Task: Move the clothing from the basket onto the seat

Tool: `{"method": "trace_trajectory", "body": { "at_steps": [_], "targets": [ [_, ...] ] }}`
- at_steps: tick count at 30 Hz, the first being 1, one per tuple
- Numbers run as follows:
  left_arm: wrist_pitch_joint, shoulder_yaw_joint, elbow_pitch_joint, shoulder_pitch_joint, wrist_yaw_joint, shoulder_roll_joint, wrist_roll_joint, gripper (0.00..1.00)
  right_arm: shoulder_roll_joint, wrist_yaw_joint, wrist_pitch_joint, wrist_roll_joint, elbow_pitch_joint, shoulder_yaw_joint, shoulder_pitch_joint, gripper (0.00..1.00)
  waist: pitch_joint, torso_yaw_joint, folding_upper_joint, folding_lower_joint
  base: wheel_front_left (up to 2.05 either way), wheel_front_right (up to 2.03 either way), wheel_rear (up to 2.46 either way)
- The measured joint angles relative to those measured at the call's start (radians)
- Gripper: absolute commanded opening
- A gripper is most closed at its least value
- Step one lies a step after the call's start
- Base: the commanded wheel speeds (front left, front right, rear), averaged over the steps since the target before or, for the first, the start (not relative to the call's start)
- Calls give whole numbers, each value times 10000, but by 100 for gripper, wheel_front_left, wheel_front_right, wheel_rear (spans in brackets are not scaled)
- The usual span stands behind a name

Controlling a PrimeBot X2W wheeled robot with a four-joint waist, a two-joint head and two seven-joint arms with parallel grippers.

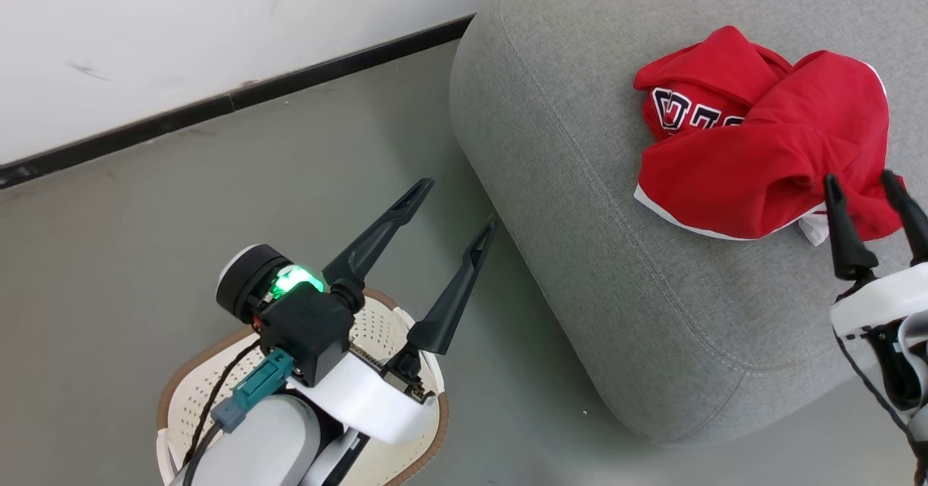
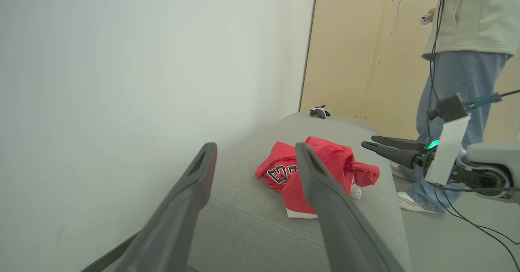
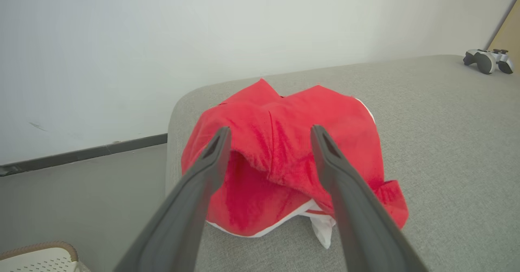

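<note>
Head view: the clothing [image 1: 761, 138] lies heaped on the seat [image 1: 580, 217]; your left gripper [image 1: 460, 202] hangs spread and empty by the basket [image 1: 181, 392]. Left wrist view agrees. Right wrist view: your right gripper [image 3: 270, 129] is spread, empty, facing clothing that is likely soft and light; pinch a raised fold.

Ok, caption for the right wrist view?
Open right gripper facing red clothing heaped on the grey seat, gamepad beyond.
</note>
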Motion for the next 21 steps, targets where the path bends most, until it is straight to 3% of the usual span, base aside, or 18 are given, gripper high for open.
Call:
{"method": "trace_trajectory", "body": {
  "at_steps": [8,21],
  "targets": [
    [-190,299,67,245,249,-56,-173,100,-25,0,0,-75,-775,10,88,100,-235,194,0,0,0,0,0],
    [-441,1124,190,1301,1057,-13,-426,100,424,0,-2,-476,-1559,493,-263,100,-699,1077,0,0,0,0,0]
  ]
}}
